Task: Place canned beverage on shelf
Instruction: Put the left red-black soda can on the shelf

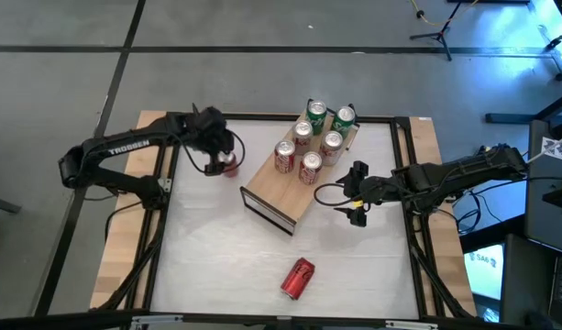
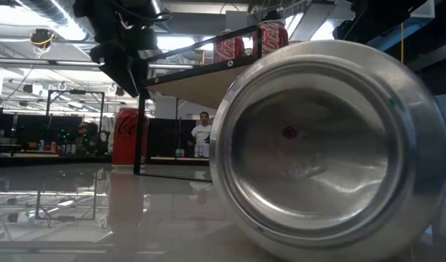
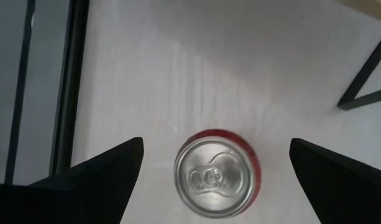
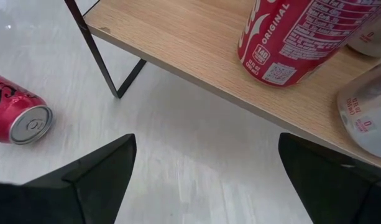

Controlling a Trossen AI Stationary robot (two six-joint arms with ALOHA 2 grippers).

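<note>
A red can [image 3: 217, 180] stands upright on the white table, left of the shelf [image 1: 290, 188]. My left gripper [image 3: 216, 142] hovers above this can, open, one finger on either side and clear of it; the high view shows the gripper [image 1: 216, 160] beside the can [image 1: 229, 166]. The shelf, a light-wood board on a dark frame, carries several upright cans [image 1: 310, 137] on its far half. A second red can [image 1: 297, 278] lies on its side near the front edge. My right gripper [image 1: 354, 194] hangs open just right of the shelf, with nothing between its fingers [image 4: 207, 140].
The lying can's bottom [image 2: 324, 138] fills most of the low view. The shelf's near half [image 4: 196, 50] is bare wood. Dark frame rails [image 1: 166, 183] run along the table's sides. People [image 2: 202, 135] stand in the room beyond.
</note>
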